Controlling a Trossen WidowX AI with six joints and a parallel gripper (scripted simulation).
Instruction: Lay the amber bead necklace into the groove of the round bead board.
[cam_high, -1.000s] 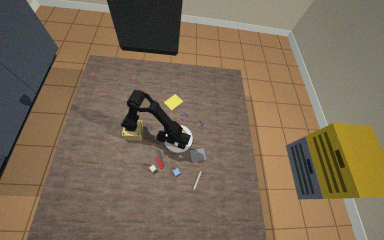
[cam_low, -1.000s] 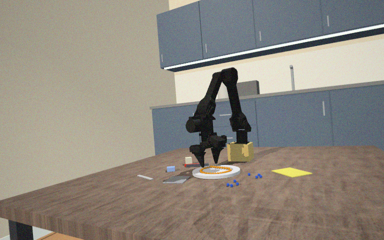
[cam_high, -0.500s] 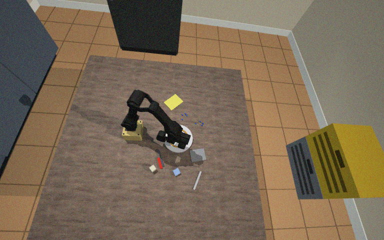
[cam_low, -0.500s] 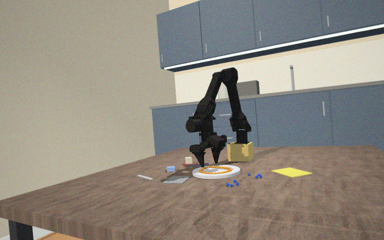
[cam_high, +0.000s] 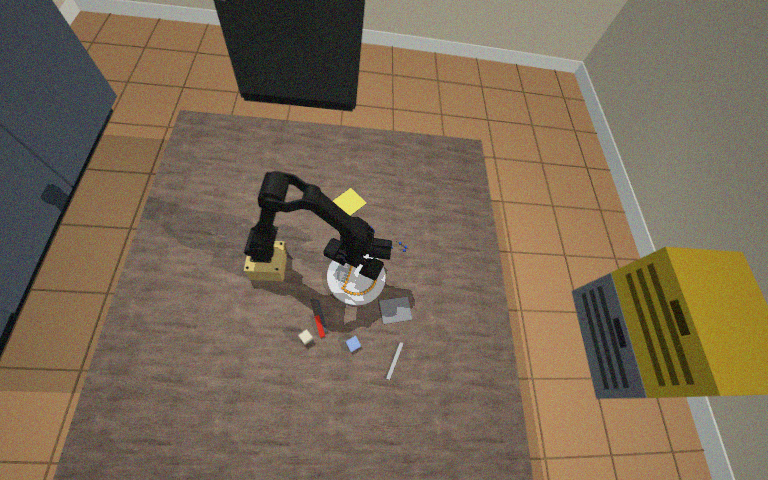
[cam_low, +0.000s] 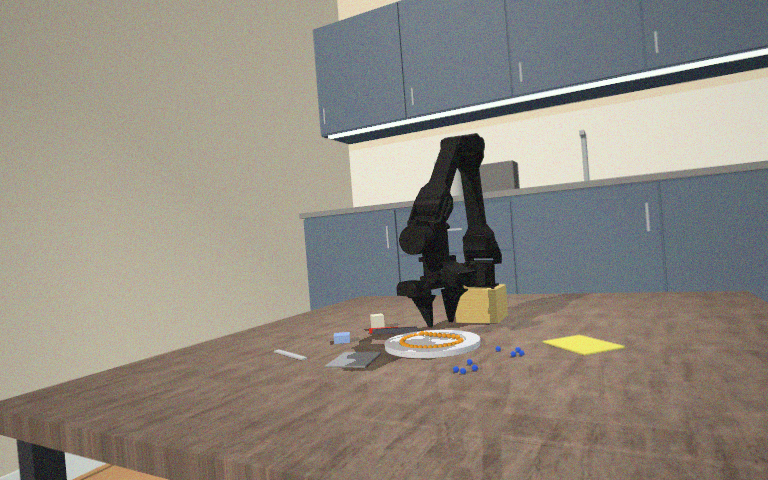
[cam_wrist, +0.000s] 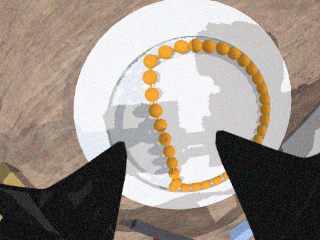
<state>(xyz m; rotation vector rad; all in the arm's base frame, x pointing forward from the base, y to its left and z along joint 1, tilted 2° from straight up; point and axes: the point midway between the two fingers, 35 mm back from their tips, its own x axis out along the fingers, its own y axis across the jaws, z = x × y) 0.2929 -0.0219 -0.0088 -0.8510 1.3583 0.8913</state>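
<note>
The round white bead board (cam_high: 335, 289) (cam_low: 390, 346) (cam_wrist: 92, 100) lies flat on the table. The amber bead necklace (cam_high: 355, 293) (cam_low: 462, 340) (cam_wrist: 265, 99) lies on it as a closed loop. In the wrist view its right side follows the round groove. Its left side runs nearly straight, inside the groove's left arc, from the upper left to a corner at the bottom. My gripper (cam_low: 440, 323) (cam_wrist: 171, 143) is open and empty above the board. In the wrist view the lower part of that straight stretch shows between the fingertips. The right finger hides a few beads at the lower right.
Small blue beads (cam_high: 402, 246) (cam_low: 464, 369) and a yellow sheet (cam_high: 349, 202) (cam_low: 583, 344) lie beyond the board. A grey plate (cam_high: 390, 314), blue cube (cam_high: 353, 344), cream cube (cam_high: 305, 337), red-and-black stick (cam_high: 320, 327) and pale rod (cam_high: 394, 361) lie on the other side.
</note>
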